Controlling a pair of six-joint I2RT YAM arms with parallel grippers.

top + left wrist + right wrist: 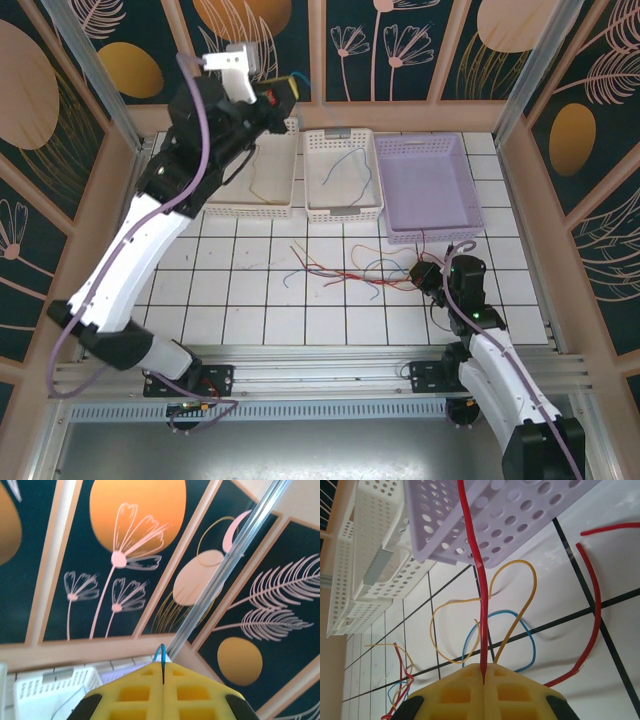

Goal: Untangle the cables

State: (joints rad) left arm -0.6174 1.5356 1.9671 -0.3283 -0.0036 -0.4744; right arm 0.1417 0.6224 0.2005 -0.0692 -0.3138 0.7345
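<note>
Right gripper (483, 669) has its yellow fingers pressed together on a red cable (479, 580), which runs straight out from the fingertips and up past the near corner of the purple basket (505, 515). From above, this gripper sits low over the tiles (250, 320) just in front of the purple basket's near edge. Around the pinched red cable lie a yellow cable (532, 582) in an open loop and a blue cable (530, 635) in a rounder loop, both flat on the tiles before the basket, and a second red strand (596, 610) curves away on the other side. The rest of the cables (345, 270), thin red, blue and yellow-tan lines crossing one another, sprawl on the tiles in front of and to the left of the purple basket, not touching it. The left gripper (163, 666) is likewise closed, with a short blue loop (159, 652) poking out between its fingertips; it is held high, well to the left of the purple basket and beyond its far end. A white basket (343, 212) stands just beside the purple basket on its left with one thin cable lying inside, and a second white basket (250, 208) stands farther left with a yellowish cable in it.
</note>
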